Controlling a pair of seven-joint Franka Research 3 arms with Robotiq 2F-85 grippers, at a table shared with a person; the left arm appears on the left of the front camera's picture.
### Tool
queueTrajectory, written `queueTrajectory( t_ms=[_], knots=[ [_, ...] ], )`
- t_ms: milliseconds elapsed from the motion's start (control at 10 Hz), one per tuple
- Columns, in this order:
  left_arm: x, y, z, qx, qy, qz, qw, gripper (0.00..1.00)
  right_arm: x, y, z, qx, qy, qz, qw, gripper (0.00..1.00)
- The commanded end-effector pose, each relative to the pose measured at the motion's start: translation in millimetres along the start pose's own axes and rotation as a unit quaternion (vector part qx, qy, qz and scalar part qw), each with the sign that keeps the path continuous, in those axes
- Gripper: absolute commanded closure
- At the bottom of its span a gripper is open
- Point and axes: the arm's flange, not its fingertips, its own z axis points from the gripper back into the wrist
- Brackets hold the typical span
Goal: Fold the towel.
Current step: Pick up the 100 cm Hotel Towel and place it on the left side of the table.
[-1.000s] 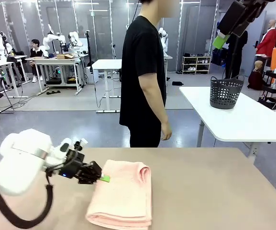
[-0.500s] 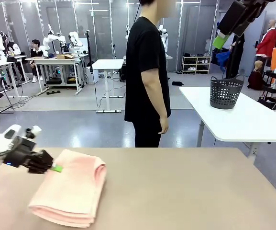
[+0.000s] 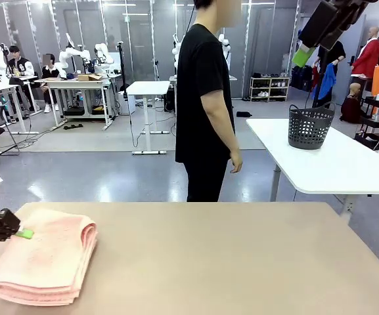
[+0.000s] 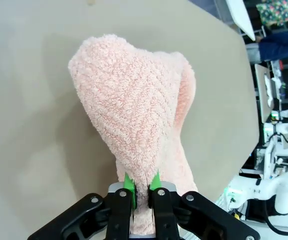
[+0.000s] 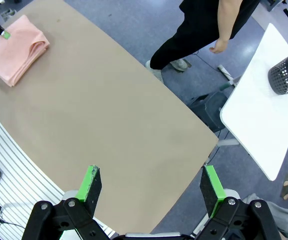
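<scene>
So your towel (image 3: 43, 254) is sitting folded into a thick pink bundle at the left end of the tan table (image 3: 242, 256), with its rounded fold facing the middle of the table and the stacked layer edges showing along the near side. Your left gripper (image 3: 20, 232) comes in from the left edge of the front view and is pinched onto the towel's far left edge, right where the green pads meet the cloth. From the left wrist camera you can see it better: the left gripper (image 4: 141, 185) has its two green fingertips (image 4: 129, 184) squeezed almost together with a ridge of terry cloth clamped between them, and the rest of the towel (image 4: 134, 110) bulges up and away from the fingers in a rounded hump, resting on the table beyond. So the cloth is between the pads, not just beside them. Your right gripper (image 5: 148, 186) is nowhere near it: it hangs high above the table with its fingers spread wide apart and nothing between them, looking down at the whole tabletop, and from there the towel (image 5: 17, 48) is a small pink bundle way off at the far corner. The person (image 3: 209, 98) in the black shirt stands at the far side of the table, side-on, arm hanging down. There's a dark basket (image 3: 309, 126) on the white table (image 3: 347, 164) behind, well apart from everything.
</scene>
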Motion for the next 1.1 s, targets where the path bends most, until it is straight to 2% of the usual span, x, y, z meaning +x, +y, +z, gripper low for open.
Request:
queueTrajectory(
  t_ms=[0, 100, 200, 300, 400, 500, 600, 700, 1000],
  knots=[
    [11.1, 24.5, 5.1, 0.005, 0.021, -0.016, 1.0, 0.87, -0.8, 0.8, 0.6, 0.0, 0.0, 0.0, 1.0, 0.0],
    [12.1, 38.2, 5.7, -0.001, 0.027, -0.022, 0.999, 0.87, -0.8, 0.8, 0.6, 0.0, 0.0, 0.0, 1.0, 0.0],
    [14.6, 48.4, 6.0, 0.004, 0.02, -0.024, 1.0, 0.8, -0.8, 0.8, 0.6, 0.0, 0.0, 0.0, 1.0, 0.0],
    [16.6, 54.1, 5.9, 0.025, 0.013, -0.029, 0.999, 0.52, -0.8, 0.8, 0.6, 0.0, 0.0, 0.0, 1.0, 0.0],
    [16.9, 54.5, 7.0, 0.03, 0.015, -0.03, 0.999, 0.44, -0.8, 0.8, 0.6, 0.0, 0.0, 0.0, 1.0, 0.0],
    [17.1, 51.9, 10.0, 0.037, 0.015, -0.032, 0.999, 0.16, -0.8, 0.8, 0.6, 0.0, 0.0, 0.0, 1.0, 0.0],
    [16.3, 48.5, 13.5, 0.051, 0.017, -0.033, 0.998, 0.08, -0.8, 0.8, 0.6, 0.0, 0.0, 0.0, 1.0, 0.0],
    [15.0, 44.6, 17.9, 0.089, 0.014, -0.033, 0.995, 0.0, -0.8, 0.8, 0.6, 0.0, 0.0, 0.0, 1.0, 0.0],
    [10.0, 18.6, 35.2, 0.111, 0.012, -0.059, 0.992, 0.0, -0.8, 0.8, 0.6, 0.0, 0.0, 0.0, 1.0, 0.0]
  ],
)
